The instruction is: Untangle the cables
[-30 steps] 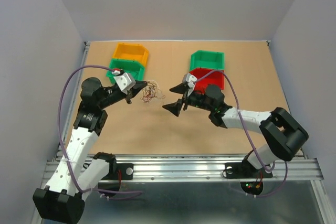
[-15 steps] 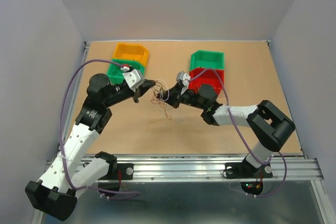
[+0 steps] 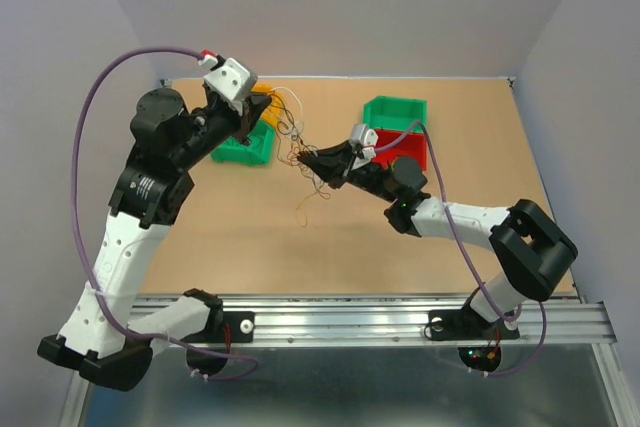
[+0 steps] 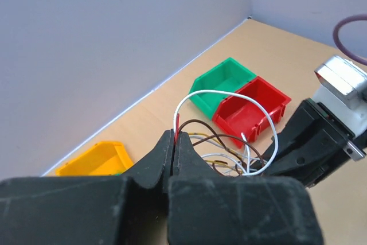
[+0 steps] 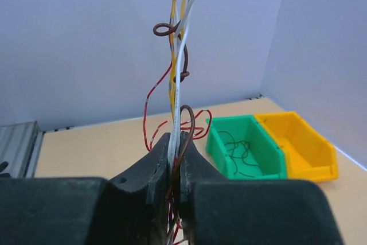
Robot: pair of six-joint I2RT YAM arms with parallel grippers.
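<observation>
pinching the cables (image 3: 292, 133): left claw (image 4: 174, 143) and right claw (image 5: 175, 142), each pressed onto strands.

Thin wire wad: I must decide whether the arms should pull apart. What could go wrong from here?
Both the left gripper and the right gripper are shut on the wad of thin reddish-brown and white wires. Pulling apart might tighten the small loops seen from the right wrist, or a strand might slip free.
</observation>
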